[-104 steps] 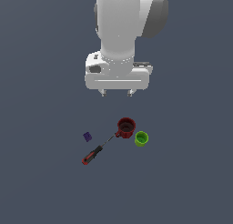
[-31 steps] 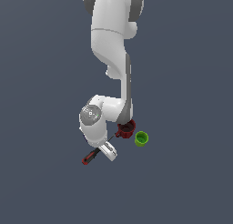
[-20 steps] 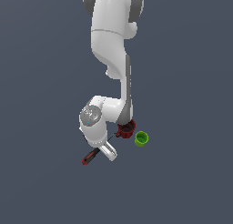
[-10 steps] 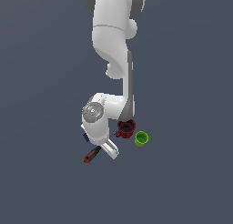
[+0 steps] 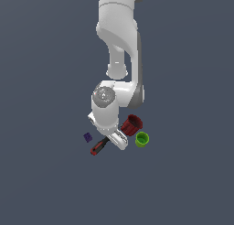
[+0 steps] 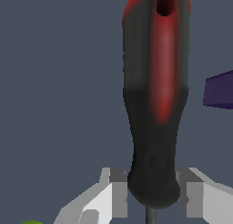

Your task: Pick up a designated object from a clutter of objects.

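Observation:
The designated object, a screwdriver with a red-and-black handle [image 5: 99, 147], sticks out from under my gripper [image 5: 112, 140] toward the exterior view's left. In the wrist view the handle [image 6: 154, 95] fills the middle. My gripper [image 6: 152, 189] is shut on its black end, one finger [image 6: 117, 191] on each side. Only a stub of the thin shaft shows below the handle. The rest of the clutter of objects lies around it: a dark red mug [image 5: 132, 124], a lime green cup [image 5: 142, 139] and a small purple block [image 5: 87, 137].
The dark red mug looks tilted and sits right against the arm's wrist. The purple block [image 6: 220, 90] lies close beside the handle's red part. A sliver of the green cup [image 6: 32, 222] shows at the wrist picture's edge. The floor is plain dark grey.
The wrist has risen a little and the screwdriver handle has moved up with it. The purple block, partly hidden behind the arm before, now shows in full.

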